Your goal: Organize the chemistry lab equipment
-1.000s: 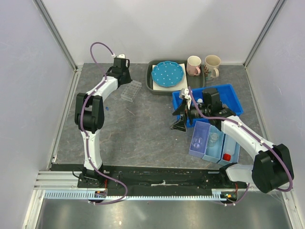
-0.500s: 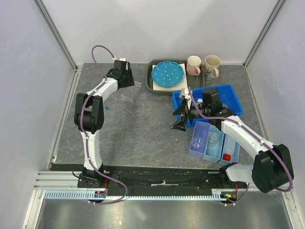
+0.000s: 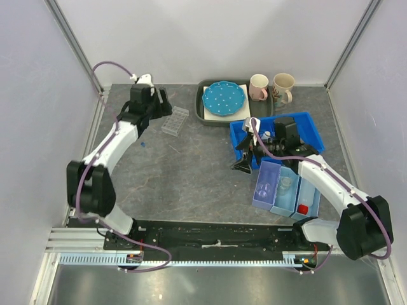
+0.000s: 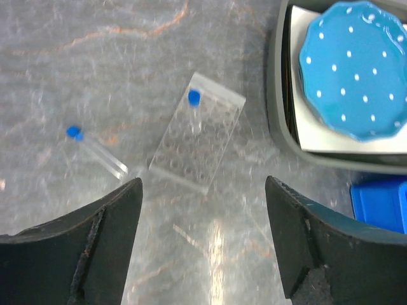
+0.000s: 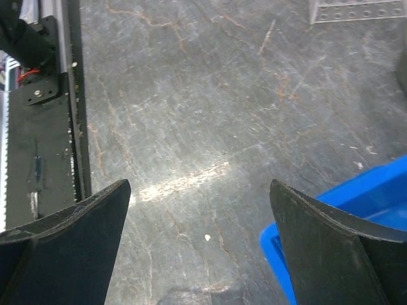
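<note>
In the left wrist view a clear test-tube rack (image 4: 197,143) lies on the grey table, with one blue-capped tube (image 4: 194,99) standing in a hole at its far end. A second blue-capped tube (image 4: 95,147) lies on the table left of the rack. My left gripper (image 4: 203,185) hangs open above the rack's near edge and holds nothing. From above, the left gripper (image 3: 161,106) sits just left of the rack (image 3: 175,120). My right gripper (image 3: 243,155) is open and empty over bare table, beside the blue bin (image 3: 311,131).
A grey tray (image 3: 202,114) with a blue dotted plate (image 3: 222,98) stands at the back, with two mugs (image 3: 259,86) beside it. Light blue compartments (image 3: 272,204) hold small glass flasks (image 3: 266,187) and a red-capped bottle (image 3: 303,208).
My left gripper opened and drew back to the left of the rack, its elbow swinging out left. One blue-capped tube now stands free in the rack. The right arm barely moved.
</note>
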Robot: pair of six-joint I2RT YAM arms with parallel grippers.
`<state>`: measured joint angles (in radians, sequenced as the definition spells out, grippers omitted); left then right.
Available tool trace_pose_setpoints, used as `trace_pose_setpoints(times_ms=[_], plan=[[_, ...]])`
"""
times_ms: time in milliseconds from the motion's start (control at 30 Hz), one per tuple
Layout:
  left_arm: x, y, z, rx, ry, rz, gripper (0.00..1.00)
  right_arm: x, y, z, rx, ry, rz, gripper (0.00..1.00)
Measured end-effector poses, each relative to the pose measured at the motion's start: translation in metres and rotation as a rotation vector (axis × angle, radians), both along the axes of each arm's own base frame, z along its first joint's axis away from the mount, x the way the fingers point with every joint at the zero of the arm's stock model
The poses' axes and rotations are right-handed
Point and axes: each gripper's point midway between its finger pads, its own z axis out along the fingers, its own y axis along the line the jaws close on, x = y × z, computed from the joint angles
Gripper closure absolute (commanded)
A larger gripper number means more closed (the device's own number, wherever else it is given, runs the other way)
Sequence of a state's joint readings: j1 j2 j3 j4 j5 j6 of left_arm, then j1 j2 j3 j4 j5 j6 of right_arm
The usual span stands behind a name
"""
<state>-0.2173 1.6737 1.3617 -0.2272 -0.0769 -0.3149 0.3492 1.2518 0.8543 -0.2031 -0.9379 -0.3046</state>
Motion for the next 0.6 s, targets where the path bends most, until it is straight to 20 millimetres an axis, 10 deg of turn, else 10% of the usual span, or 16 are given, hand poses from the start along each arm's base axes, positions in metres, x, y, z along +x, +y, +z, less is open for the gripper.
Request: trace_pose_setpoints(times_ms=[300,600], plan=[[-0.083,0.057,-0.031,-0.115,0.053,0.178,0.05,0.016,-0.018,0.008,-0.002,-0.04,-0.081,0.02],[-0.097,0.076,-0.101,-0.162,0.341,0.339,0.36,0.019,-0.021,0.007,-0.001,-0.033,-0.095,0.02]])
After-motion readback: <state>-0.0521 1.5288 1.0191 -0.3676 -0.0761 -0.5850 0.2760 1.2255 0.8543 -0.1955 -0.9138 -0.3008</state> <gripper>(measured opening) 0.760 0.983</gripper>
